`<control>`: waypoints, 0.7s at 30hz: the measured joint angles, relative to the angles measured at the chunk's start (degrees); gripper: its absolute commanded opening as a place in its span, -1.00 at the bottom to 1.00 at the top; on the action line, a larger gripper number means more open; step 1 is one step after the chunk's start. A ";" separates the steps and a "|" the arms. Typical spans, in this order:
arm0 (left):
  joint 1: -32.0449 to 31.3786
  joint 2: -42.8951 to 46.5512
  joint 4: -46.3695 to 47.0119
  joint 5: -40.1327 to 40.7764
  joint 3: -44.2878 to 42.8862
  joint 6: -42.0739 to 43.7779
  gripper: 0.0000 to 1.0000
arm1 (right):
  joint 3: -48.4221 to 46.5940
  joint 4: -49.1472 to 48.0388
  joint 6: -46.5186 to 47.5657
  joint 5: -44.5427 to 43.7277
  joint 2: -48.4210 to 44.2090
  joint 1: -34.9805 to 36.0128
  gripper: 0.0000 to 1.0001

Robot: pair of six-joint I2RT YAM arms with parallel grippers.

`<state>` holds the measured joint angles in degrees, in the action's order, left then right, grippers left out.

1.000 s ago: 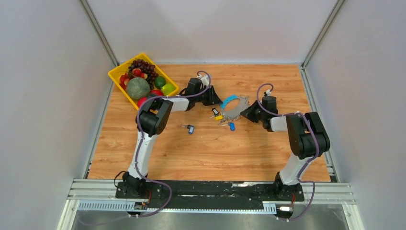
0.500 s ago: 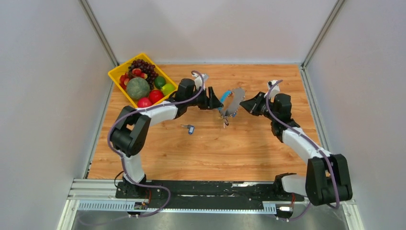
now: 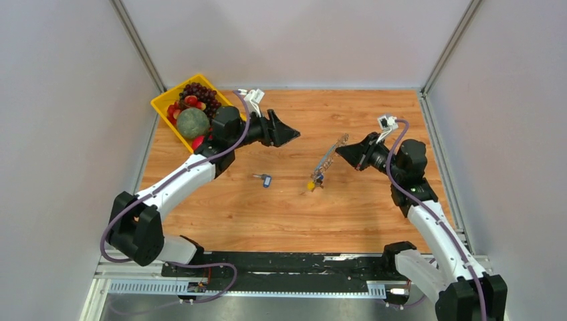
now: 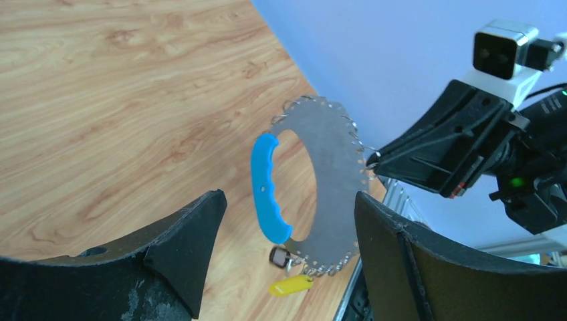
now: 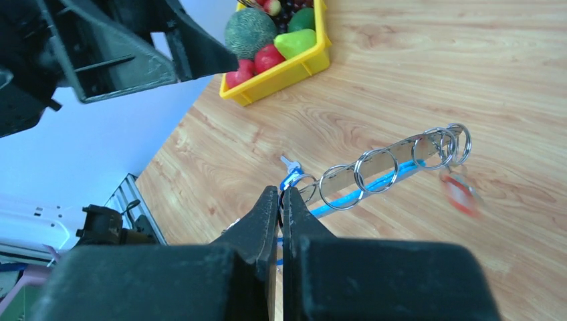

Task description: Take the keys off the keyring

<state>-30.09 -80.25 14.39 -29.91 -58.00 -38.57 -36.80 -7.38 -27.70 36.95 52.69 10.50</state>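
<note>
The keyring [image 3: 329, 159] is a silvery metal plate with a blue grip [image 4: 267, 190] and wire rings along its edge. It hangs tilted above the table, and my right gripper [image 3: 342, 152] is shut on its rim [image 5: 279, 194]. A yellow-headed key [image 4: 291, 286] and a black-headed key [image 4: 278, 255] dangle from its lower end. A red-headed key [image 5: 460, 194] shows blurred at the far end. A blue-headed key [image 3: 265, 178] lies loose on the wood. My left gripper [image 3: 293, 136] is open and empty, left of the keyring and apart from it [image 4: 289, 200].
A yellow tray [image 3: 162, 107] of fruit sits at the back left, just behind my left arm [image 3: 194, 170]. Wooden tabletop [image 3: 374, 221] spreads under both grippers, with grey walls on three sides and a metal rail along the near edge.
My right gripper has lifted the keyring off the table. My left gripper opened, let go of the blue grip and drew back to the left.
</note>
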 measured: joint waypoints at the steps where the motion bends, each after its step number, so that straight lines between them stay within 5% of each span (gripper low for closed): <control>1: 0.52 0.74 -0.09 -0.04 0.07 -0.59 0.63 | 0.00 0.11 0.22 0.35 -1.01 0.00 -1.00; 9: 1.20 -2.21 1.84 -4.04 4.39 -7.80 0.62 | -0.02 1.31 0.37 2.47 -4.26 0.20 -1.00; 21: -0.48 -7.23 19.19 -10.75 10.99 -25.64 0.63 | -0.13 1.29 0.28 6.23 -7.41 0.31 -1.00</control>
<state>-30.57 -87.48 33.58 -40.66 -47.00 -64.20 -36.93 -6.09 -27.42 43.18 45.28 10.81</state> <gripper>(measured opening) 0.815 0.014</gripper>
